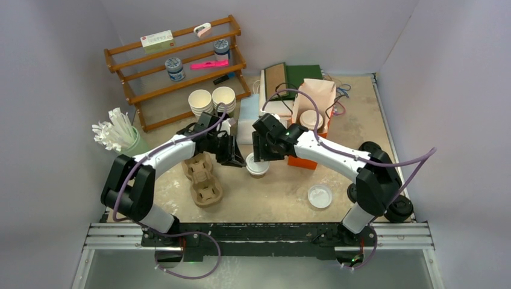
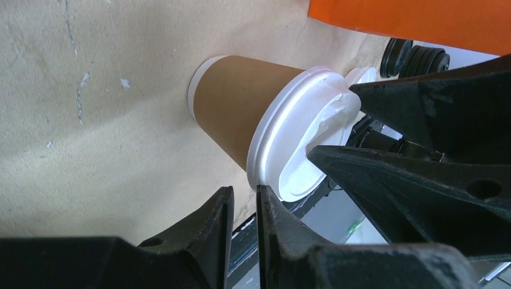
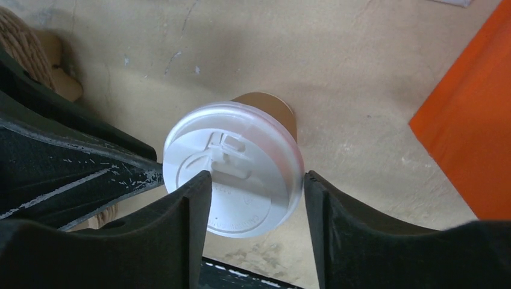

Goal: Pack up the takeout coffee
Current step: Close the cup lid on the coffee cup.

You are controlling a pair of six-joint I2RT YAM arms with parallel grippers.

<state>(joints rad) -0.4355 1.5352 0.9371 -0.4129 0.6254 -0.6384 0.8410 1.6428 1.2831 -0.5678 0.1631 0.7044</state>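
Right wrist shows my right hand (image 3: 256,198) spread open above the lidded cup (image 3: 235,165), standing on the bench (image 3: 361,72). My left hand (image 2: 244,205) sits nearly closed, empty (close by); a nudge could topple it.

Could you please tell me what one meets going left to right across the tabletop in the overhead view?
Bundle of straws → cardboard cup carrier → lidded coffee cup → loose white lid → black lids.

A wooden rack (image 1: 175,66) stands far left, white stacked cups (image 1: 212,99) beside it. An orange box (image 1: 304,161) sits right; a pulp carrier (image 1: 203,179) lies near left.
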